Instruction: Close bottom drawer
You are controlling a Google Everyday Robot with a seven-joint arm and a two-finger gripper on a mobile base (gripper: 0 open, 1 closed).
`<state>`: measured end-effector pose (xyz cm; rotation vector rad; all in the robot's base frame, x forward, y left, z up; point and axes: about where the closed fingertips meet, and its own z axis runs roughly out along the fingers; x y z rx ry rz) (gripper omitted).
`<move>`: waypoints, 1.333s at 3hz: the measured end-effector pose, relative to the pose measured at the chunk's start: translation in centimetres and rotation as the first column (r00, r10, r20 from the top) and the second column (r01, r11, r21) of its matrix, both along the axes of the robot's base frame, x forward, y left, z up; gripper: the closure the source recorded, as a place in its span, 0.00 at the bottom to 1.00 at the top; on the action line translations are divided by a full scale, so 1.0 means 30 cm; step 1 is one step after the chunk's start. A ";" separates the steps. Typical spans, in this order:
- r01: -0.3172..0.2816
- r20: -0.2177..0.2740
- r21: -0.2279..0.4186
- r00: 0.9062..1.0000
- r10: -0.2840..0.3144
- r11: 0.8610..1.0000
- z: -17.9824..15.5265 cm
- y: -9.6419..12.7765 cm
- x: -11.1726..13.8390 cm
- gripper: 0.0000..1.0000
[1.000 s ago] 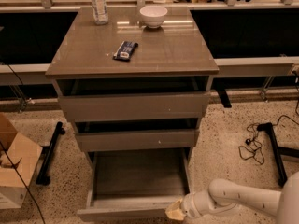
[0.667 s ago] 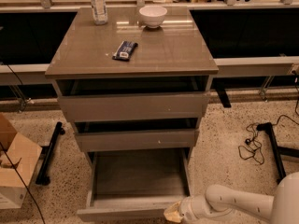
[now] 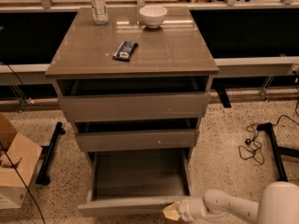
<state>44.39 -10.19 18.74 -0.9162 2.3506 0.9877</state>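
1. Clear bottle at the table's back left corner.
2. White bowl at its back edge, middle.
3. Dark packet left of centre.
4. Cardboard box on the floor, left.

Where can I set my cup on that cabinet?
Bare: the cabinet top right of the dark packet, in front of the bowl. Crowded: the back edge, with bottle and bowl. The gripper is at the bottom drawer's front.

The gripper sits at the right end of the bottom drawer front; the open drawer lies just up-left. A bowl stands far above.
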 end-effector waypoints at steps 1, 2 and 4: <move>0.001 0.007 -0.003 1.000 -0.001 1.000 0.000 0.005 0.002 1.00; 0.016 0.093 -0.038 0.996 -0.012 0.999 -0.004 0.068 0.033 1.00; 0.009 0.188 -0.039 0.982 -0.001 0.999 0.012 0.148 0.100 1.00</move>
